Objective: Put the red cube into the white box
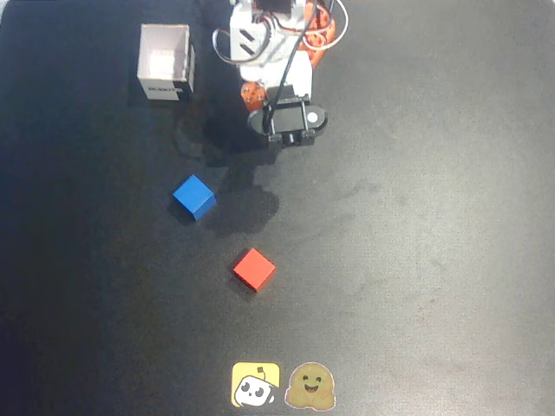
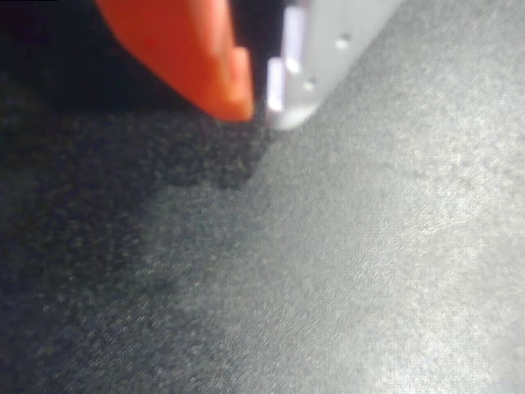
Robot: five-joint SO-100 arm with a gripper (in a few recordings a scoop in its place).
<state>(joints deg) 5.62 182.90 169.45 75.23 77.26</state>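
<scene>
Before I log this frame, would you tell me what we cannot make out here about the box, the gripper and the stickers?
- White box, overhead view: the dark label on its side is too small to read.
- Gripper, wrist view: the fingertips sit close together and blurred at the top edge; the overhead view has the arm's own body covering them.
- Two stickers, overhead view: fine detail is too small to make out.

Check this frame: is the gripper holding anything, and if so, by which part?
Nothing is held. The gripper has its fingertips together with nothing between them, and the red cube lies untouched on the table, apart from the arm.
</scene>
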